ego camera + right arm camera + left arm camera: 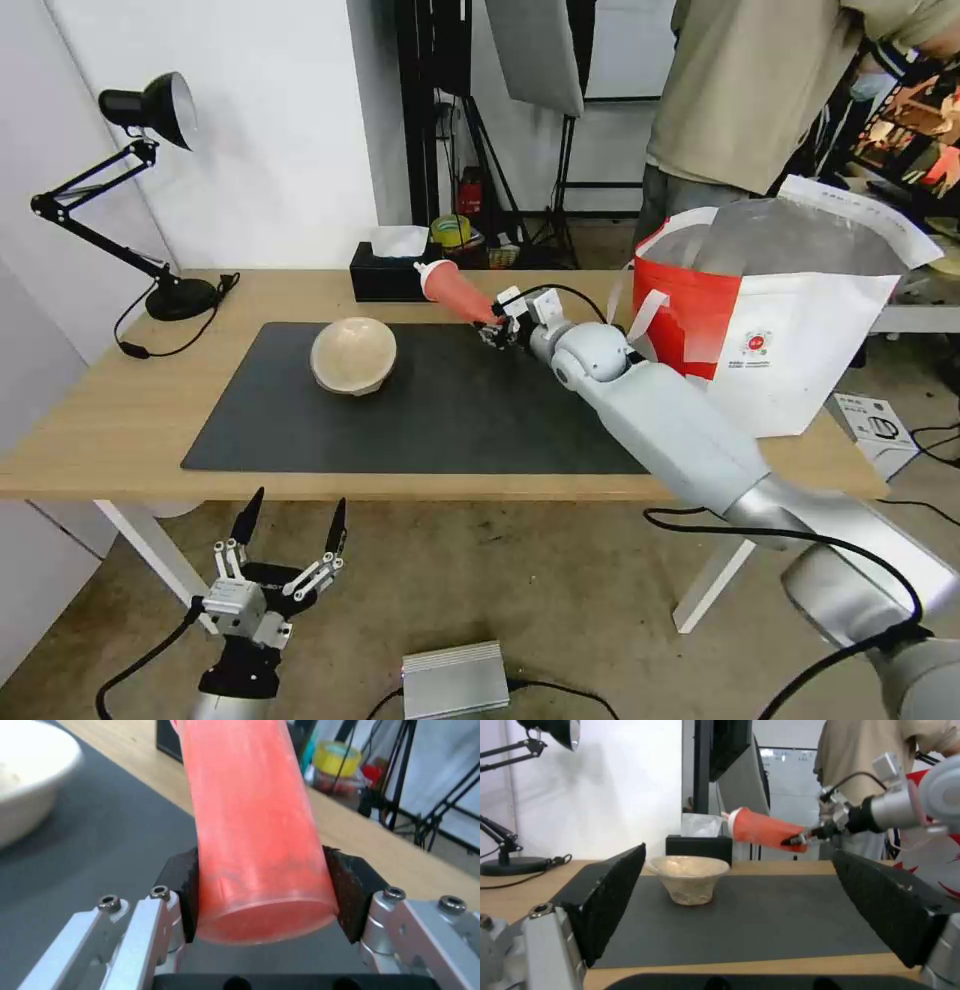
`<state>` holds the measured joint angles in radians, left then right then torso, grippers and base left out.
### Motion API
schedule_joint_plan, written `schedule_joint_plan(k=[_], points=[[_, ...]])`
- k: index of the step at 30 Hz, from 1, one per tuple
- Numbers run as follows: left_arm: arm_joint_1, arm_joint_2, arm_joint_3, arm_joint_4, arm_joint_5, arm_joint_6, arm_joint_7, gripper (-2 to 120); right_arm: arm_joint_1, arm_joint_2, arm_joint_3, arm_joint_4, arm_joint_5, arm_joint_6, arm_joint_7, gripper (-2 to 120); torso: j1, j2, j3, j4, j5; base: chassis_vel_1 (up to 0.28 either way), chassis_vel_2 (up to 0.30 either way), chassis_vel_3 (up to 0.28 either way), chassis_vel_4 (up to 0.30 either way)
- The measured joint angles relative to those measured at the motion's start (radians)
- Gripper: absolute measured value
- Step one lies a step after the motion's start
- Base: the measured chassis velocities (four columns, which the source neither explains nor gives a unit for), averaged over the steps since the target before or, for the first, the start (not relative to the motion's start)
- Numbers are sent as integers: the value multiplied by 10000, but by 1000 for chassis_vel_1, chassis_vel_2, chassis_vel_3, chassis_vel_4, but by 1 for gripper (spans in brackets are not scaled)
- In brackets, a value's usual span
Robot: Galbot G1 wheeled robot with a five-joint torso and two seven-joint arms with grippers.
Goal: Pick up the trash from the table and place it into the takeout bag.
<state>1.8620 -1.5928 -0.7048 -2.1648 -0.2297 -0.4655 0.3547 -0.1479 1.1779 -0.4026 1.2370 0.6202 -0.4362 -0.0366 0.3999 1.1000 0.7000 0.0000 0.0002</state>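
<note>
The red cup (pixel 455 290) is in the air above the mat's back edge, tilted with its lid away from the takeout bag (pixel 790 330), pinched near its base by the right gripper (pixel 497 327). The carrying step is in hand; next the cup must go over the bag's open mouth. The tan bowl (pixel 353 355) waits on the mat. The left gripper (pixel 290 525) is held spread in front of the table (pixel 120 420).

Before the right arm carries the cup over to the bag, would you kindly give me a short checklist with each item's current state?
1. Grip: right gripper shut on the red cup near its base: ok.
2. Cup lifted clear of the table: ok.
3. Cup lid on: ok, tilted sideways; leakage cannot tell.
4. Takeout bag mouth open, upright: ok.
5. Left gripper open, in front of the table edge, out of the way: ok.
6. Tan bowl upright on the mat, away from the path: ok.
</note>
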Motion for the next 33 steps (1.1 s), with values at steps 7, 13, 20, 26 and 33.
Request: schedule_joint_plan(k=[7,13,20,26,33], points=[[-106,2,9,49,0,11,25,100,617,-516,-309,1429,726,-456,194,49,0,0,0,1,-2,0,0,0,0],[-202,5,-20,150,-6,45,43,100,1078,-844,-426,2439,1195,-781,276,49,1,0,0,2,-2,0,0,0,0],[-308,8,4,294,-9,54,73,100,1887,-1709,-571,3745,2020,-996,395,49,1,0,0,2,-1,0,0,0,0],[-386,9,15,368,-6,63,90,100,2339,-2750,-536,4827,2704,-1040,475,49,0,0,0,0,0,0,0,0,0],[-459,24,-35,392,23,87,280,100,2613,-3794,-223,5631,3149,-1021,466,49,1,0,-1,-1,0,0,0,0,0]])
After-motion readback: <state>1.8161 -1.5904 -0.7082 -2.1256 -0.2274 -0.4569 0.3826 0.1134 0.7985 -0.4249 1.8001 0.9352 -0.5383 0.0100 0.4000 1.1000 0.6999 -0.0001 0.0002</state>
